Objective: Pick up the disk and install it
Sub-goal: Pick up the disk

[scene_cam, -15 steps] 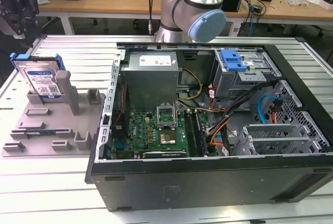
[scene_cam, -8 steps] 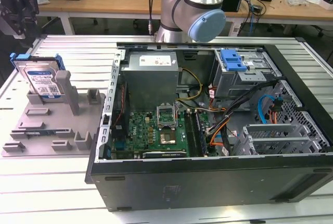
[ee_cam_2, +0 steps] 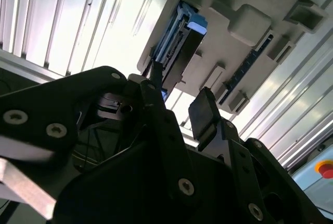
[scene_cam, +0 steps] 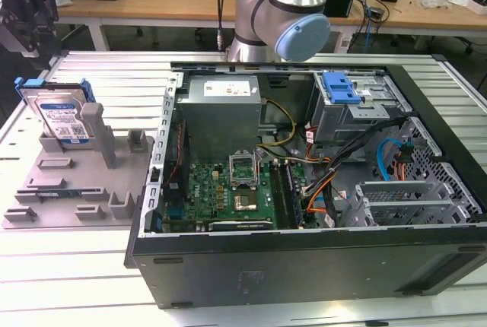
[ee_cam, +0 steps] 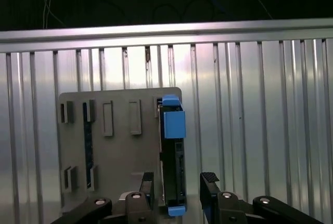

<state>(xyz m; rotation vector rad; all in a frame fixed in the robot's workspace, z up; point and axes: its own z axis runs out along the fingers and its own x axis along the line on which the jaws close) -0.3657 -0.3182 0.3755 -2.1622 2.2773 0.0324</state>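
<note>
The disk (scene_cam: 64,116) stands on edge in a slot of the grey fixture (scene_cam: 76,190) at the exterior view's left; it is silver with a blue-and-white label and a blue frame. My gripper (scene_cam: 29,9) hangs above and behind it, apart from it. In both wrist views the two black fingers are spread open, and the disk's edge (ee_cam: 173,151) lines up with the gap between them. My gripper (ee_cam: 178,185) holds nothing. In the second wrist view the disk (ee_cam_2: 179,41) lies beyond the fingertips (ee_cam_2: 205,113).
An open computer case (scene_cam: 304,266) fills the middle and the exterior view's right, with a grey metal box (scene_cam: 221,110), a motherboard (scene_cam: 228,186), cables and a drive bay with a blue clip (scene_cam: 340,87). The robot arm (scene_cam: 293,7) rises behind it. The ribbed metal table (scene_cam: 76,274) carries everything.
</note>
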